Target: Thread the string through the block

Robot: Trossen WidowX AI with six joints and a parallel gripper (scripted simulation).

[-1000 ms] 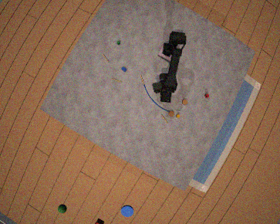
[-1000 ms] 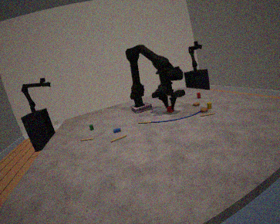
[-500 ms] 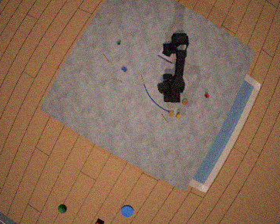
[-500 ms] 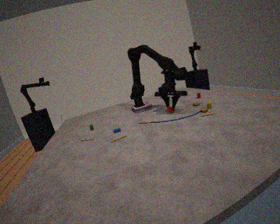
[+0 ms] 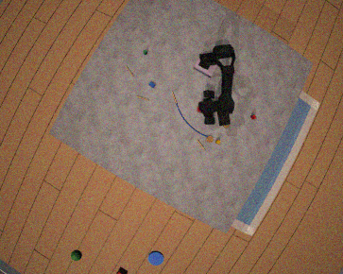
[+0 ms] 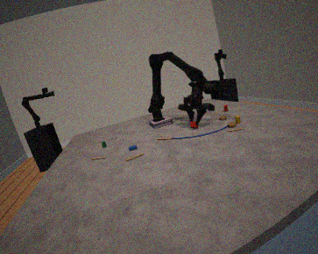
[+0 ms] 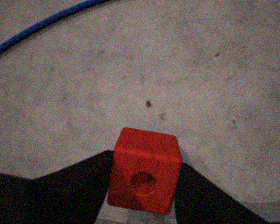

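Observation:
The red block [image 5: 198, 109] [image 6: 194, 125] [image 7: 148, 141] is between the two fingers of my gripper [image 7: 145, 165], which is shut on it. Its round hole shows as a dark circle in the wrist view. Whether the block touches the table is hard to tell. The blue string [image 5: 186, 122] [image 6: 200, 135] [image 7: 41, 22] curves over the table beside the block, apart from it. It runs from the wooden button [image 5: 210, 139] [image 6: 231, 125] to the thin stick [image 5: 174, 97] [image 6: 164, 139], which lies on the table. The block's underside is hidden.
Loose sticks [image 5: 143, 97] [image 6: 135, 157] lie on the table. A blue piece [image 5: 152, 84] [image 6: 132, 148] and a green piece [image 5: 145, 52] [image 6: 103, 144] lie beyond the string's stick. A yellow piece [image 5: 218, 142] [image 6: 237, 119] is beside the button. Another red piece [image 5: 253, 116] [image 6: 225, 108] stands farther off.

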